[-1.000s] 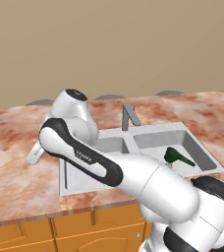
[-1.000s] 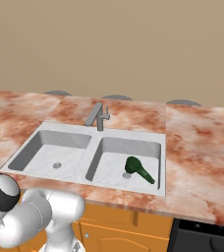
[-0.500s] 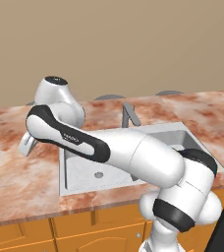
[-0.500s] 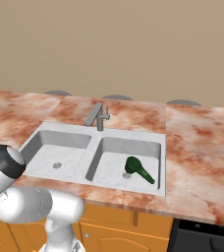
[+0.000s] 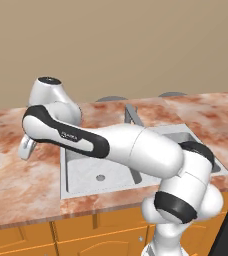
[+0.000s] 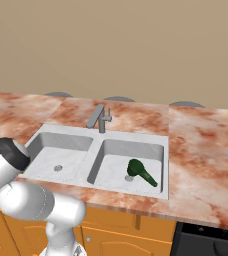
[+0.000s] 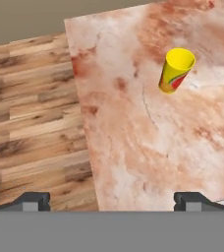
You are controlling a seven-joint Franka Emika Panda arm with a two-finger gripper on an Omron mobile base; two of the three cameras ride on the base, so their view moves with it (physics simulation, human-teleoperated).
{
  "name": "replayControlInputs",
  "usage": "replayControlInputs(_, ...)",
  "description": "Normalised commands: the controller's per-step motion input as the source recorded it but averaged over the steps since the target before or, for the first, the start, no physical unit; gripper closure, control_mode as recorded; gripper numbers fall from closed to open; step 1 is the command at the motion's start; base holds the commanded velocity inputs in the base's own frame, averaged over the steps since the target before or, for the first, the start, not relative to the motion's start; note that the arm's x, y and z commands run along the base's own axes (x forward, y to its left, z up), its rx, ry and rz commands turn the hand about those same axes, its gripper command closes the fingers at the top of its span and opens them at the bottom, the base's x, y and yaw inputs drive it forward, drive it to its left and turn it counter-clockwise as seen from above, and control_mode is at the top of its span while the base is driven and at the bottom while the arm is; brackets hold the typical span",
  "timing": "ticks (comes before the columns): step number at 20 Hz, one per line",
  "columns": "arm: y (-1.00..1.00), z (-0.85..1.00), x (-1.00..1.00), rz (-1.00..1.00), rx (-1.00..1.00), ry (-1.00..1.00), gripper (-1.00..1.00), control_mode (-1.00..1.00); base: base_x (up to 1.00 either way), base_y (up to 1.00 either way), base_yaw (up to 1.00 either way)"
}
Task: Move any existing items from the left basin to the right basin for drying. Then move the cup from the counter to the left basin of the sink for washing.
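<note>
1. Hanging above the counter (image 7: 148, 142) with nothing between them, the fingers (image 7: 31, 201) stand spread wide; the gripper (image 7: 111, 202) looks down over the marbled top where its edge meets the wooden floor (image 7: 33, 113).
2. Beyond them in the hand view, the yellow cup (image 7: 176, 70) stands upright on the stone, well apart from the fingertips. In the left base view it sits at the picture's left edge, away from the sink (image 5: 86, 187).
3. Farther on, the left basin (image 6: 61, 155) shows only its drain.
4. The dark green utensil (image 6: 141, 171) lies in the right basin (image 6: 117, 175), beside the drain, behind the faucet (image 6: 100, 118) line's near side.
</note>
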Motion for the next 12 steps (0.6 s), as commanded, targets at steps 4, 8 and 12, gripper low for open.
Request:
replayControlInputs(4,0.00,0.00,0.12,0.33,0.00,0.00,-1.00,-1.00,0.00,0.00,0.00)
replayControlInputs(8,0.00,-0.05,0.02,0.35,-0.01,-0.01,-1.00,-1.00,0.00,0.00,0.00)
replayControlInputs(12,0.17,-0.13,0.01,0.34,-0.06,-0.05,-1.00,-1.00,0.00,0.00,0.00)
